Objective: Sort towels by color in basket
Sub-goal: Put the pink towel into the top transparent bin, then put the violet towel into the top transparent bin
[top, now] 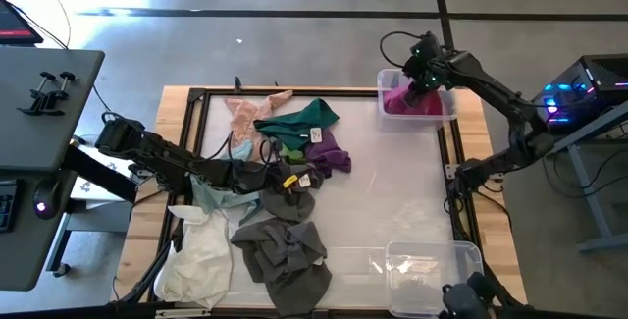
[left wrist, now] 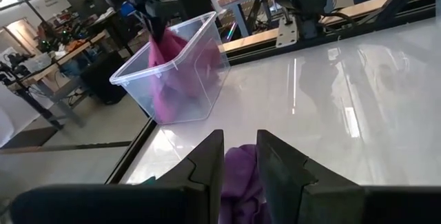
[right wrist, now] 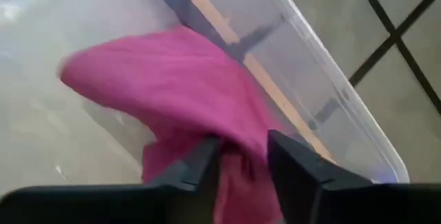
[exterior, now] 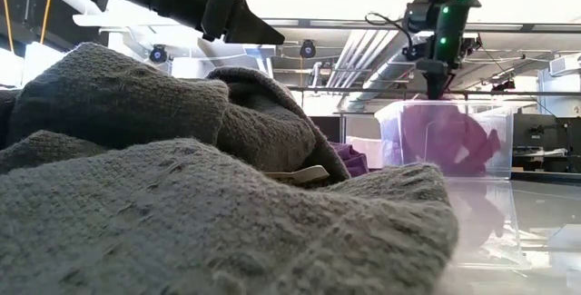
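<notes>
The towels lie heaped on the table's left half: peach-pink (top: 245,113), dark green (top: 312,118), purple (top: 332,154), pale mint (top: 211,197), white (top: 196,260) and dark grey (top: 285,250). The grey ones fill the low view (exterior: 182,195). My left gripper (top: 294,177) (left wrist: 240,176) reaches over the heap from the left and is slightly open and empty. My right gripper (top: 424,85) (right wrist: 244,162) (exterior: 434,82) hangs over the clear bin (top: 448,111) at the far right corner, opening around a magenta towel (top: 402,101). My left gripper has nothing between its two fingers, coming high from the table's left; the purple towel lies on the heap. My right gripper is letting go of the magenta towel's top (right wrist: 238,156) from above, pointing down. The towel hangs below the fingers into the bin (exterior: 454,141).
A second clear bin (top: 432,270) stands at the near right corner. The table's right half between the two bins is bare white board (top: 392,191). A black frame (top: 294,91) borders the board. A desk with clamps (top: 49,88) stands off the table's left.
</notes>
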Motion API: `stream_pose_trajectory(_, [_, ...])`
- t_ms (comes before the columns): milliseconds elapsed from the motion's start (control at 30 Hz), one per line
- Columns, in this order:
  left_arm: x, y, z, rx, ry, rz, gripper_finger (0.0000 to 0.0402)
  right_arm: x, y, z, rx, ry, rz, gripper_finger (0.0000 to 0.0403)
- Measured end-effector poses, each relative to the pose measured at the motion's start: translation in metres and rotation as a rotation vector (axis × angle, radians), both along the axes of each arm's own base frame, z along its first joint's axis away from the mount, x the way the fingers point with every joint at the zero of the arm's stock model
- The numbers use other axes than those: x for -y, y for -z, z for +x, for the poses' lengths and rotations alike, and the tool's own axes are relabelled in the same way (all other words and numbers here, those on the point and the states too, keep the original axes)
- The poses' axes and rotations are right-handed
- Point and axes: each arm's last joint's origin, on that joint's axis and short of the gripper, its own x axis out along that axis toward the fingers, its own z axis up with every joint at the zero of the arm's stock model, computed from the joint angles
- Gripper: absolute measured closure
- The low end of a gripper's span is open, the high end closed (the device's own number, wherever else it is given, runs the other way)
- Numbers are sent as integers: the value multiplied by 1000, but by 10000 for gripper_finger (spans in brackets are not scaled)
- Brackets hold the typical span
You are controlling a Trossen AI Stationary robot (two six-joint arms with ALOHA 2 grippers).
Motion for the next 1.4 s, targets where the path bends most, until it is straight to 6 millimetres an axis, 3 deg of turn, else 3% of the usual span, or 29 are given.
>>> stream_pose_trajectory(133, [0, 0, 0, 9, -5, -21, 328, -5, -7, -5, -23, 15, 24, 236])
stream_pose_trajectory(333, [0, 0, 0, 15, -8, -33, 328, -25, -27, -9, 53, 50, -10, 227])
stream_pose_trajectory(500, [0, -1, 0, 27, -11, -49, 328, -54, -40, 0, 202, -56, -33, 226])
stream_pose_trajectory(667, [1, -1, 0, 27, -9, -49, 328, -93, -40, 18, 362, -213, -84, 227])
stream_pose_trajectory(867, [6, -1, -1, 27, 9, -50, 328, -149, -13, 47, 588, -457, -119, 235])
stream_pose_trajectory(1100, [7, -1, -1, 27, 12, -50, 328, -211, 47, 79, 791, -780, -208, 236])
stream_pose_trajectory(1267, [1, -2, 0, 44, -6, -54, 328, -230, 80, 98, 886, -803, -288, 236])
stream_pose_trajectory(1400, [0, -2, 1, 54, -17, -76, 328, -235, 105, 119, 819, -890, -309, 236])
